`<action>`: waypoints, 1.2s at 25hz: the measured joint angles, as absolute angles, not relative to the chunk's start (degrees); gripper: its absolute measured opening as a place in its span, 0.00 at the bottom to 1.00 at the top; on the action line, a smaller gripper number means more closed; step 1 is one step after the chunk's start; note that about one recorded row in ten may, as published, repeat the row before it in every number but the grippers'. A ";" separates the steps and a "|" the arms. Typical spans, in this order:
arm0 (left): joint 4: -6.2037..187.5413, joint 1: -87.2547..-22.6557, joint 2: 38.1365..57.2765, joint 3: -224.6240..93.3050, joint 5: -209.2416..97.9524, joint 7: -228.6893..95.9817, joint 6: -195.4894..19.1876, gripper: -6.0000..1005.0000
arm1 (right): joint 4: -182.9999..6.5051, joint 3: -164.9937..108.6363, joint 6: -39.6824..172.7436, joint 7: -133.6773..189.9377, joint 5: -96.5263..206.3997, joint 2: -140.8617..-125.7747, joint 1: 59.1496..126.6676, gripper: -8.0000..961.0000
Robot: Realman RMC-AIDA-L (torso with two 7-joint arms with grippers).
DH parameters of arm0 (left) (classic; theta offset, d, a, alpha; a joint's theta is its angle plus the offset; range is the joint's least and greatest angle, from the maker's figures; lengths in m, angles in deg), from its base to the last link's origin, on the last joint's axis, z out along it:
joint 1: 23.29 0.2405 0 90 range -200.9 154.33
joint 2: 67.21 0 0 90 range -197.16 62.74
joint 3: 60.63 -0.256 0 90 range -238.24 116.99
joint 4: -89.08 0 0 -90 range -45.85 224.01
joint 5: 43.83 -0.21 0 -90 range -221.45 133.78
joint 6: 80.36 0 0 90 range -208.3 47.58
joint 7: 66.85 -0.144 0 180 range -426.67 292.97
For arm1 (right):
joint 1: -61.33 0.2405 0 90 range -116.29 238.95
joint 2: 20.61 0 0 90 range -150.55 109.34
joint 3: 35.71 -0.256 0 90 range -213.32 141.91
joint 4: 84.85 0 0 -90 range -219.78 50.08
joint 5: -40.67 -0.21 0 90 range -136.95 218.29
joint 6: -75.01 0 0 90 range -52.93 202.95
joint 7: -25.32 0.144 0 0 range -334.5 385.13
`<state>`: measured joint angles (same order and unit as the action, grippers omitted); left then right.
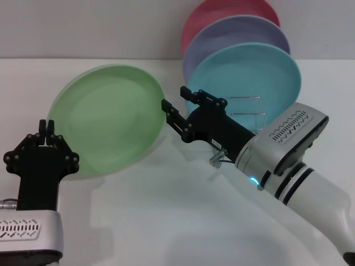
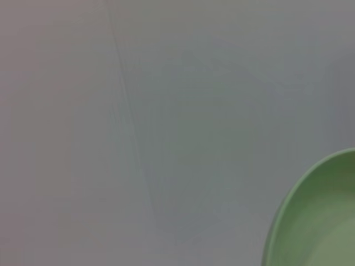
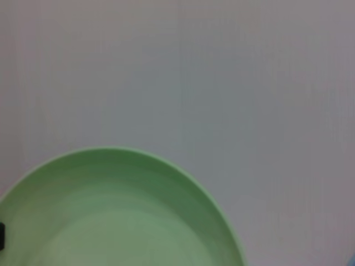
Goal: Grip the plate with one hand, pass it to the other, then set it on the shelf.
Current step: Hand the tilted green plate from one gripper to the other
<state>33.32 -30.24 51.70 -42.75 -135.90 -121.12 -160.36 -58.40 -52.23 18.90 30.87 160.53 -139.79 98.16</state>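
The pale green plate [image 1: 108,119] is held up off the white table, tilted with its face toward me. My left gripper [image 1: 46,128] is at its lower left rim, shut on the edge. My right gripper [image 1: 176,100] is at the plate's right rim with its jaws apart; the nearer finger [image 1: 169,111] is at the edge and the other stands behind it. The plate's rim shows in the left wrist view [image 2: 321,221], and its face fills the low part of the right wrist view [image 3: 111,216]. The silver wire shelf [image 1: 248,108] stands behind my right gripper.
In the shelf stand a light blue plate [image 1: 249,75], a lavender plate [image 1: 238,33] behind it and a red plate [image 1: 222,11] at the back. My right arm [image 1: 294,160] reaches in from the lower right, in front of the shelf.
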 joint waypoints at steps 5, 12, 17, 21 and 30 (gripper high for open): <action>33.18 -30.47 51.55 -43.67 -135.98 -121.15 -161.45 0.04 | -58.99 -52.31 18.94 30.85 160.56 -139.79 98.46 0.52; 32.68 -30.26 51.48 -44.05 -137.39 -121.17 -161.55 0.04 | -59.17 -52.32 18.94 30.85 160.56 -139.79 98.72 0.45; 32.60 -30.31 51.44 -44.30 -137.52 -121.17 -161.57 0.04 | -59.20 -52.32 18.95 30.85 160.56 -139.79 98.78 0.38; 32.53 -30.38 51.44 -44.47 -137.53 -121.17 -161.57 0.04 | -59.22 -52.32 18.87 30.85 160.56 -139.78 98.78 0.37; 32.54 -30.31 51.44 -44.46 -137.53 -121.17 -161.57 0.04 | -59.29 -52.34 18.81 30.85 160.56 -139.78 98.83 0.24</action>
<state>32.54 -30.31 51.44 -44.46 -137.53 -121.17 -161.57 -59.29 -52.34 18.81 30.85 160.56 -139.78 98.83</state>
